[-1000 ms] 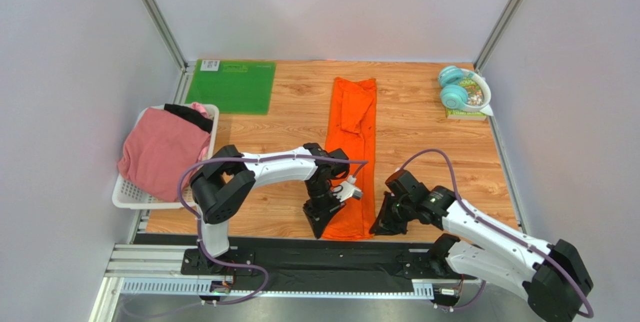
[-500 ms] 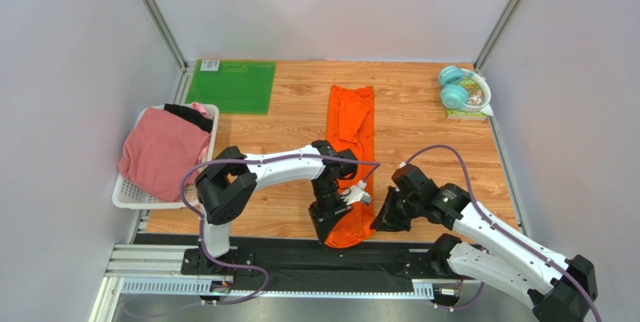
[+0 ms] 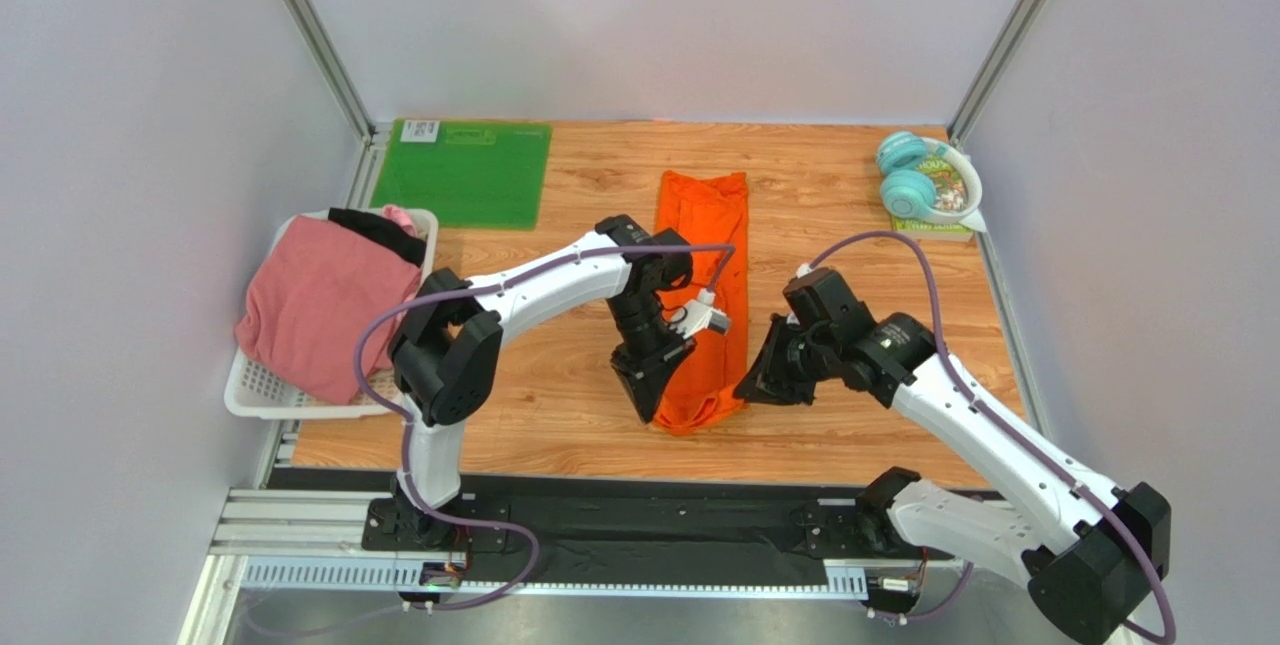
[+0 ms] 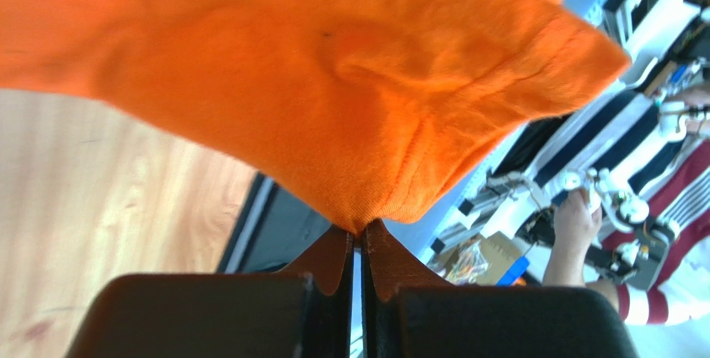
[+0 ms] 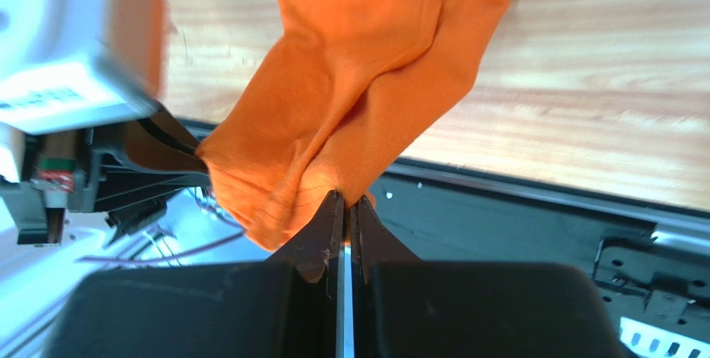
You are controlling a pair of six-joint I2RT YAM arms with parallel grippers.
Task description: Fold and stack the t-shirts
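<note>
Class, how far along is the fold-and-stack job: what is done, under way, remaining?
Done: the orange t-shirt is folded lengthwise into a narrow strip. In hand: the left gripper and right gripper are both shut on its near end, lifted. Left: the pink t-shirt and black t-shirt lie bunched in the basket; no stack exists.

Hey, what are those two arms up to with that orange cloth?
They are folding an orange t-shirt that lies lengthwise on the wooden table. The left gripper and the right gripper are each shut on a corner of its near end, holding that end raised off the table, probably to lay it over the far half. A pink t-shirt and a black t-shirt lie in the white basket at the left, not yet folded.
</note>
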